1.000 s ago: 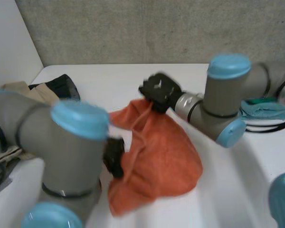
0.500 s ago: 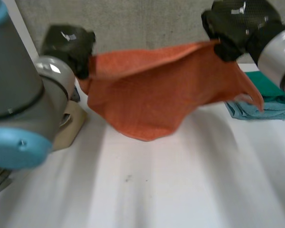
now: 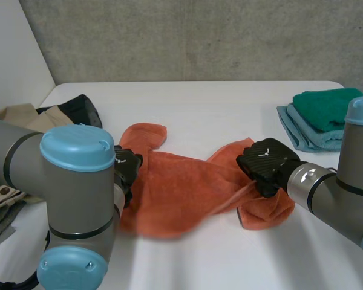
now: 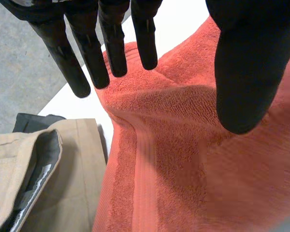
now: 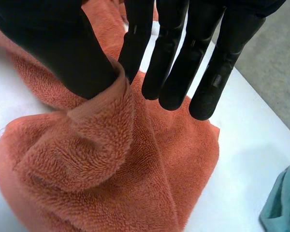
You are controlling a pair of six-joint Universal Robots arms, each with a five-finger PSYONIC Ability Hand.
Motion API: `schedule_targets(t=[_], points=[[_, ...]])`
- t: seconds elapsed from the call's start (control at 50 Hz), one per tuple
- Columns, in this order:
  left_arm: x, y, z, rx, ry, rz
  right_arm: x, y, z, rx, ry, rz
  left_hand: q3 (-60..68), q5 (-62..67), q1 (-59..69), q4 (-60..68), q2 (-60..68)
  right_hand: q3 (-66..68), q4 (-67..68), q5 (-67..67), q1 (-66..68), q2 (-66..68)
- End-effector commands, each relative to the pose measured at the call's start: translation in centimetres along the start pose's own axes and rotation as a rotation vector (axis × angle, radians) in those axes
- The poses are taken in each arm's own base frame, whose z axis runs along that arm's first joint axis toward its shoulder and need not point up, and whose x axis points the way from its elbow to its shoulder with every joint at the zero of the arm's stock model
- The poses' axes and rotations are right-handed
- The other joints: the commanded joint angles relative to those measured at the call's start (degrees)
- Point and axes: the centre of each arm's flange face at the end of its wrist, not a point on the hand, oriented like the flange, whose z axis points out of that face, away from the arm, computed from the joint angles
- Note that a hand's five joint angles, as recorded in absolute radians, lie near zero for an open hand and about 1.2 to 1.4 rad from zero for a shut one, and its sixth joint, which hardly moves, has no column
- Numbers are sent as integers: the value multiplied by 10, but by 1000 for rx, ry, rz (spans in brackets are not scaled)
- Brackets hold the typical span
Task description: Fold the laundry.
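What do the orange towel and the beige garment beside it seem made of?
Orange towel: probably cotton terry, matte and fuzzy; looped pile shows, with a flat woven band along one edge. Beige garment: smooth, matte woven cloth, maybe cotton twill; flat weave and a stitched seam.

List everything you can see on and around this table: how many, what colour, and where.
orange towel: one, orange, crumpled mid-table between the hands
green cloth: one, dark green, folded, far right, on the blue cloth
blue cloth: one, light blue, folded beneath it
beige garment: one, beige, table's left edge
black garment: one, black, beside the beige one
table: one, white
wall: grey, behind
left hand: black, fingers straight, at towel's left edge
right hand: black, pinching the towel's right end
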Motion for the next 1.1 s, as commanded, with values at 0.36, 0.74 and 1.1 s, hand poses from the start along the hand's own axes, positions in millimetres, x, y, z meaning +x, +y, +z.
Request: schedule_targets(t=[0.36,0.74,1.1], points=[[-59,53,-9,6,112,-134,37,25,-19,-36,87,290,-114,-112,-100,-112,-111,-543,-548,-536,-428,-539],[-78,102,21,27,199,50,37,51,-26,-76,51,343,-23,-21,-10,-21,-20,-538,-543,-531,-423,-534],[-75,109,37,12,218,53,34,53,-24,-65,53,336,12,14,26,14,15,-538,-543,-531,-423,-534]])
